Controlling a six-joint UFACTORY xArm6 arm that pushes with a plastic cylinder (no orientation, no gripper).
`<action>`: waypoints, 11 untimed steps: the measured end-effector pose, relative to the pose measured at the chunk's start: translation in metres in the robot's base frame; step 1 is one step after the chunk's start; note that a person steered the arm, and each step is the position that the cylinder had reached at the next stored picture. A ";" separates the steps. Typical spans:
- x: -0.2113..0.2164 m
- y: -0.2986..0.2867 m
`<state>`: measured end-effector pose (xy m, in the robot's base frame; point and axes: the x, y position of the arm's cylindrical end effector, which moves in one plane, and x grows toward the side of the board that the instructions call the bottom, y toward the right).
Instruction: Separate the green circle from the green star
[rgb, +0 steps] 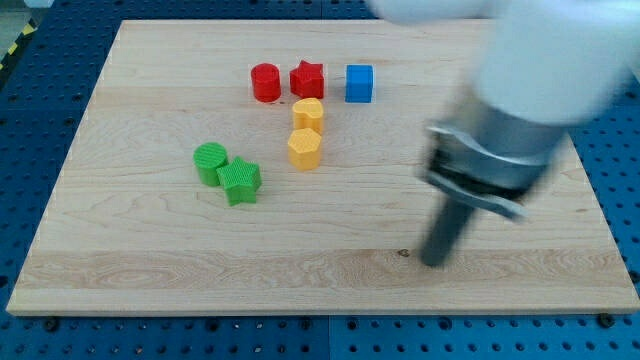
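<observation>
Hovering rod upright, my tip (434, 262) well right of green star (240, 181).

On my wooden worktop (150, 270) I see a red cylinder (265, 82) touching a red star (307, 79), a blue cube (359, 83) just beside them, and two yellow hexagonal blocks (308, 115) (304, 149) lined up below.

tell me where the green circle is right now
The green circle sits left of the board's centre, touching the green star at its lower right.
</observation>
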<state>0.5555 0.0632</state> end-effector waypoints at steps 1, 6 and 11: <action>-0.025 -0.093; -0.056 -0.211; -0.126 -0.185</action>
